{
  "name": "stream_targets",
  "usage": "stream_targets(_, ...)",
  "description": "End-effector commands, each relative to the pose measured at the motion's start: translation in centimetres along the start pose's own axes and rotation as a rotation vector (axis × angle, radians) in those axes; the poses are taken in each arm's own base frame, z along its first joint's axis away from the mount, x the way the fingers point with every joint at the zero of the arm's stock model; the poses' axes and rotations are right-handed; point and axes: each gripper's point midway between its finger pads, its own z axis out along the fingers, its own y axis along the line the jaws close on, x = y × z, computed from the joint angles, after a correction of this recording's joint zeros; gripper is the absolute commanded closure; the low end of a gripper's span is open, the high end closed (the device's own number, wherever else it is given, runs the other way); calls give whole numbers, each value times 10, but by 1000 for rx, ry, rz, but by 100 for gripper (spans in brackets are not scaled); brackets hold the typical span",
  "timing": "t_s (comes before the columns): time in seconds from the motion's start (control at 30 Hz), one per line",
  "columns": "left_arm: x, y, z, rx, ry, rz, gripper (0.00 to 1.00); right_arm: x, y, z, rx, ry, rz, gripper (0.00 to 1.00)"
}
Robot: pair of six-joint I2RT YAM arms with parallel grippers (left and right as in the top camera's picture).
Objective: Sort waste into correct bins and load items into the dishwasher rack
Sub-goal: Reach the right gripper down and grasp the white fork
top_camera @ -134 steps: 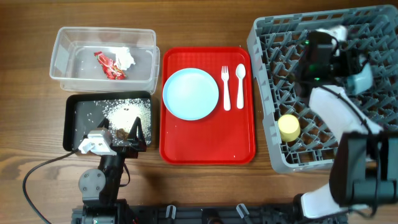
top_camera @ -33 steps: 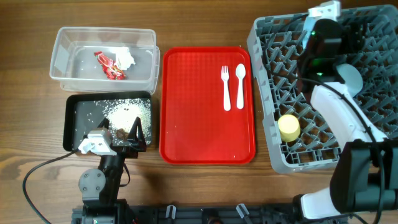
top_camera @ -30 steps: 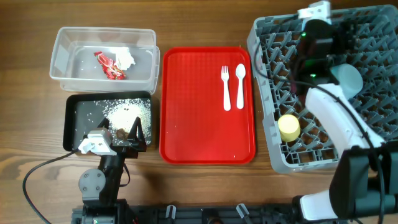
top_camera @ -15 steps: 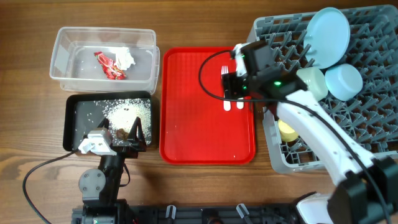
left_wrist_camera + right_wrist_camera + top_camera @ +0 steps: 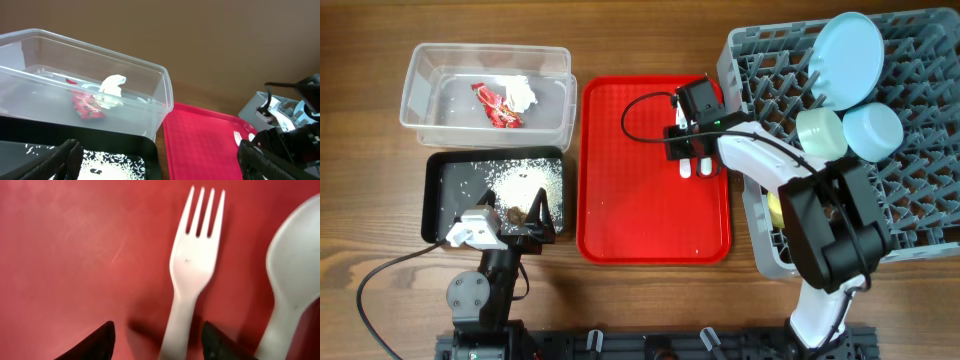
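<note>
The white fork point(image 5: 192, 265) and white spoon point(image 5: 295, 270) lie side by side on the red tray point(image 5: 640, 200). My right gripper point(image 5: 156, 330) is open low over the tray, its jaws straddling the fork's handle; in the overhead view it point(image 5: 688, 138) covers part of both utensils. The grey rack point(image 5: 920, 200) holds the light-blue plate point(image 5: 850, 45), pale-green bowl point(image 5: 820, 130), light-blue bowl point(image 5: 873, 128) and yellow cup point(image 5: 773, 203). The clear tub point(image 5: 440, 110) holds the red wrapper point(image 5: 498, 108) and white tissue point(image 5: 522, 95). My left gripper point(image 5: 515, 212) is open and empty over the black tray point(image 5: 435, 195), which holds grains and brown lumps.
The red tray lies between the bins and the rack. The left wrist view shows the tub point(image 5: 150, 100), black tray point(image 5: 125, 150) and red tray point(image 5: 200, 135), with the right arm point(image 5: 300, 145) at its far side. Bare wood table point(image 5: 360, 250) surrounds everything.
The plate left the red tray and now stands in the rack with both bowls. My right arm swung from the rack to the red tray and came down over the fork. Left arm unmoved.
</note>
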Motion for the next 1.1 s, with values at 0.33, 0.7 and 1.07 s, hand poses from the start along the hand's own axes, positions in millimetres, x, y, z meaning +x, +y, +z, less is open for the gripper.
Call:
stream_targets(0.33, 1, 3, 0, -10, 0, 20, 0, -11, -15, -26, 103, -45, -4, 91)
stream_targets(0.7, 1, 3, 0, -10, 0, 20, 0, -49, 9, -120, 6, -241, -45, 83)
stream_targets(1.07, 1, 3, 0, -10, 0, 20, 0, -11, -14, -14, 181, -59, -170, 55)
